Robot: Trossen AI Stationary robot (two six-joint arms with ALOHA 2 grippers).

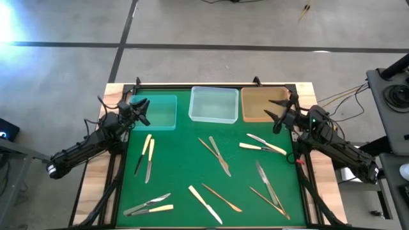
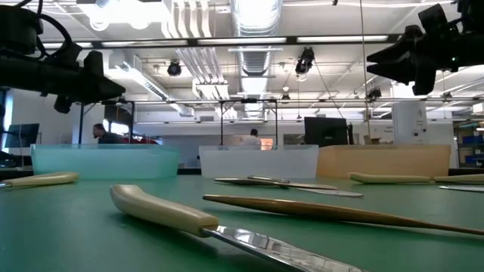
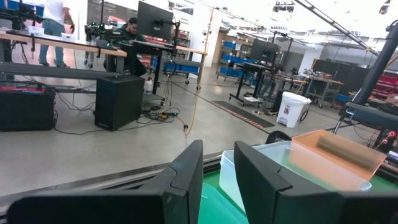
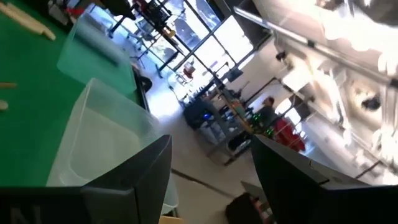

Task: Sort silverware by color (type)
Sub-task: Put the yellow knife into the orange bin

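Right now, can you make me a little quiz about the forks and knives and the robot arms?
1. True or false: the silverware is already sorted into the trays.
2. How many trays stand along the far edge of the green mat?
3. Which tray is the right gripper over? A) blue B) clear C) tan

Key
1. False: the pieces lie scattered on the mat, and the trays hold none.
2. Three: the blue tray, the clear tray and the tan tray.
3. C. The right gripper is open over the tan tray; the left gripper is open over the blue tray.
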